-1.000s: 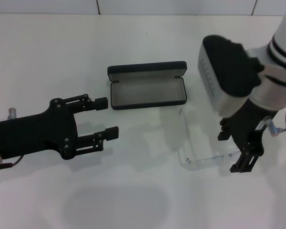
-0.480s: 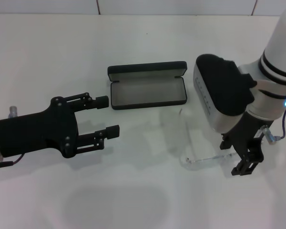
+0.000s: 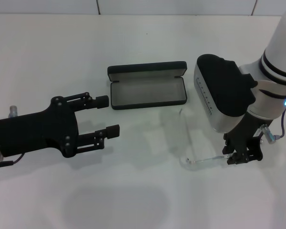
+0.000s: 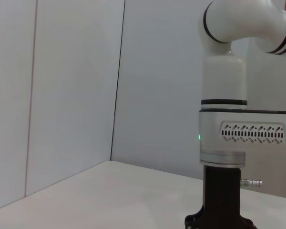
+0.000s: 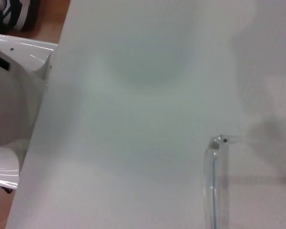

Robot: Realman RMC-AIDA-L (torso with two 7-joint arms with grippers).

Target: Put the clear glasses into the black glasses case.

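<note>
The black glasses case (image 3: 148, 86) lies open at the table's middle, grey lining up, lid toward the far side. The clear glasses (image 3: 187, 136) rest on the table just right of and nearer than the case, one thin arm running right to my right gripper (image 3: 239, 157). That gripper points down over the arm's end, jaws open on either side of it. In the right wrist view the glasses' hinge corner (image 5: 218, 140) and clear arm reach the picture's edge. My left gripper (image 3: 107, 116) hovers open and empty, left of the case.
The white table (image 3: 133, 191) ends at a tiled wall behind the case. In the right wrist view the table's edge (image 5: 43, 119) shows with the floor and a white robot base (image 5: 9, 95) beyond it. The left wrist view shows only my right arm (image 4: 224, 129), the table top and walls.
My right gripper has come down and in toward the end of the glasses' arm. The glasses, the case and the left arm have kept their places.
</note>
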